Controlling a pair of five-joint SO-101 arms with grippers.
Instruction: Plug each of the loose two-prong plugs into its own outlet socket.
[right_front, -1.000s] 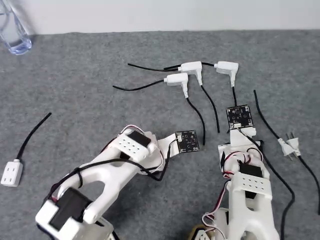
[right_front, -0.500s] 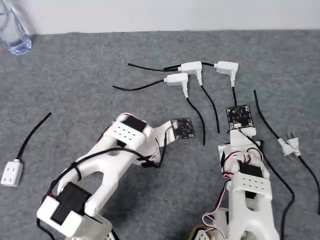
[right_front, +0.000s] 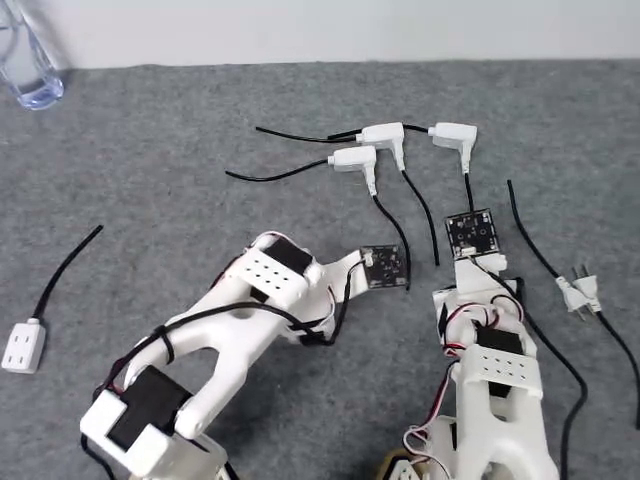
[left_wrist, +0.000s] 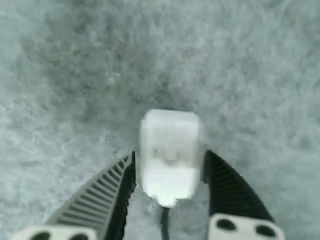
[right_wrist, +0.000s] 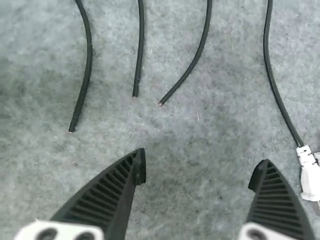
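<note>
Right now my left tool (left_wrist: 169, 159) is part open around a white cord-end block (left_wrist: 170, 135), too blurred to call plug or socket. My right tool (right_wrist: 201, 162) hangs with its jaws wide apart over the grey counter (right_front: 150, 200), near black cord ends (right_wrist: 135, 92). A two-prong plug (right_wrist: 310, 175) lies beside it, and an outlet socket (right_front: 22, 347) lies well apart.

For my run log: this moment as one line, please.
left gripper: part open around connector | right gripper: open | plug: loose
</note>
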